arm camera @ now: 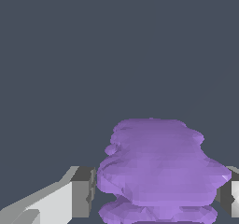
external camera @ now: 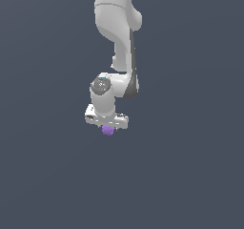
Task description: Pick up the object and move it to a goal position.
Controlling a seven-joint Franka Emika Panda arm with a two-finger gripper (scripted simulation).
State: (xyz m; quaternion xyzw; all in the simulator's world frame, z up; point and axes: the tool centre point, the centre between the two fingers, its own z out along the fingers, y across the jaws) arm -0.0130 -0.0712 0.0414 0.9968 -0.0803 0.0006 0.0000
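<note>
Purple blob (arm camera: 161,167) sits between the gripper (arm camera: 156,190) fingers, jaws closed in on its sides.
Wrist view: both finger pads (arm camera: 84,190) flank the lumpy blob's widest part, touching or nearly so; looks like a pinch for the lift, firm contact not confirmable. Exterior view: blob (external camera: 108,130) peeks out directly under the gripper (external camera: 107,127), fingers hidden there. No goal marker visible in either view.

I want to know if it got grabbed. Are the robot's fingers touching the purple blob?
Touching. In the wrist view one finger presses right against the purple blob, with no gap, and the other meets its far side.
</note>
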